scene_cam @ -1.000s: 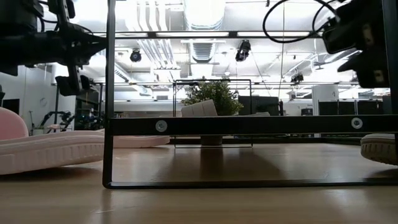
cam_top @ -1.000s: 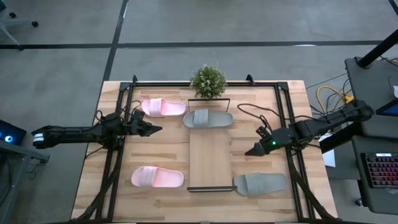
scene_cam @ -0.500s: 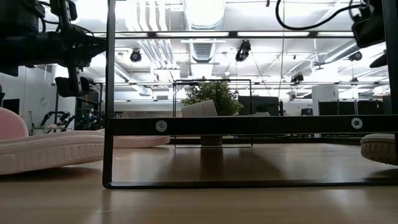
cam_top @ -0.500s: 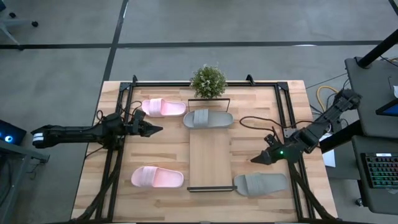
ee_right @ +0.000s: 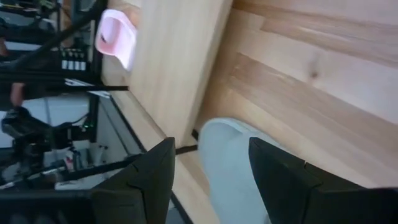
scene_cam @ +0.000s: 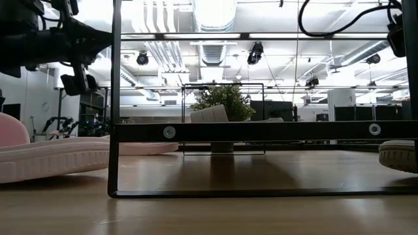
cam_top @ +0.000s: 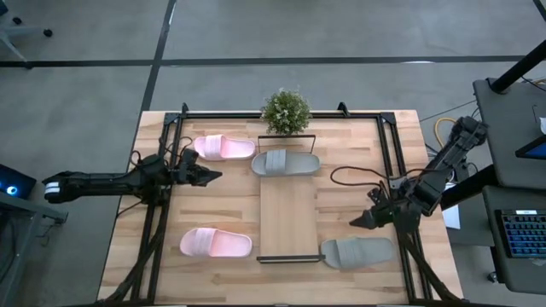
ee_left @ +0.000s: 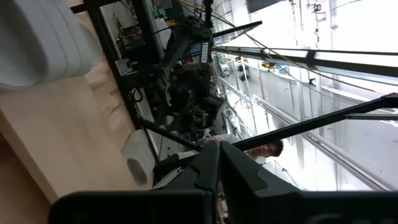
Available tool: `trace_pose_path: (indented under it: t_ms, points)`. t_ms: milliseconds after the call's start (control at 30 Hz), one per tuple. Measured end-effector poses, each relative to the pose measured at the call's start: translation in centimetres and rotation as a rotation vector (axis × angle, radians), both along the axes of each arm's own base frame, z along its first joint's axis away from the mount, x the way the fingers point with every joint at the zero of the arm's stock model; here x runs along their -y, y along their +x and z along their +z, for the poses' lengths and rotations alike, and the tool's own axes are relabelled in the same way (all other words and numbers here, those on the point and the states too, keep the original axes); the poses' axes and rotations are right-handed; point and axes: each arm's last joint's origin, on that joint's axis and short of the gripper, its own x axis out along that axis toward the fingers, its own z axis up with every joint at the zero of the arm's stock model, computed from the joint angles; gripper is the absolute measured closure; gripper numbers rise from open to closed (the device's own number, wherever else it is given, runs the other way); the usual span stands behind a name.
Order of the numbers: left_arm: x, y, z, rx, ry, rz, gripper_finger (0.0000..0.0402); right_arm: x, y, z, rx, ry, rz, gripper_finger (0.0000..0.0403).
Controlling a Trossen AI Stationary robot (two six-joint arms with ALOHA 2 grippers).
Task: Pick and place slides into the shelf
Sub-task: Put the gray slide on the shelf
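1. High view: the shelf (cam_top: 287, 217) lies lengthwise in the middle of the worktop (cam_top: 350, 162). One grey slide (cam_top: 285, 162) sits across its far end. The other grey slide (cam_top: 357, 251) lies on the worktop just beside the shelf's near right corner. Two pink slides, one far (cam_top: 223, 147) and one near (cam_top: 216, 243), lie left of the shelf. The right gripper (cam_top: 362, 221) hovers just beyond the loose grey slide. The left gripper (cam_top: 206, 176) waits between the pink slides. A potted plant (cam_top: 285, 111) stands at the far edge.

2. Low view: the shelf's black wire rim (scene_cam: 261, 193) stands up from the board. I judge a slide carried low could catch on it.

3. Left wrist view: the left jaws are clenched on nothing.

4. Right wrist view: the right jaws are released, spread near the grey slide's end (ee_right: 231, 163). The slide lies near the shelf's edge, so a skewed descent could pin it against the rim. The board's middle is bare, with room to set it down.
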Motion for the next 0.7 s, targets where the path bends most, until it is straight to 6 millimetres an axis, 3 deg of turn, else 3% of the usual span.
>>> trace_pose_path:
  t_ms: [700]
  points:
    - [0.0, 0.0, 0.2, 0.015, 0.010, -0.006, 0.0402, -3.3, -1.8, -2.1, -0.086, 0.075, -0.027, 0.0207]
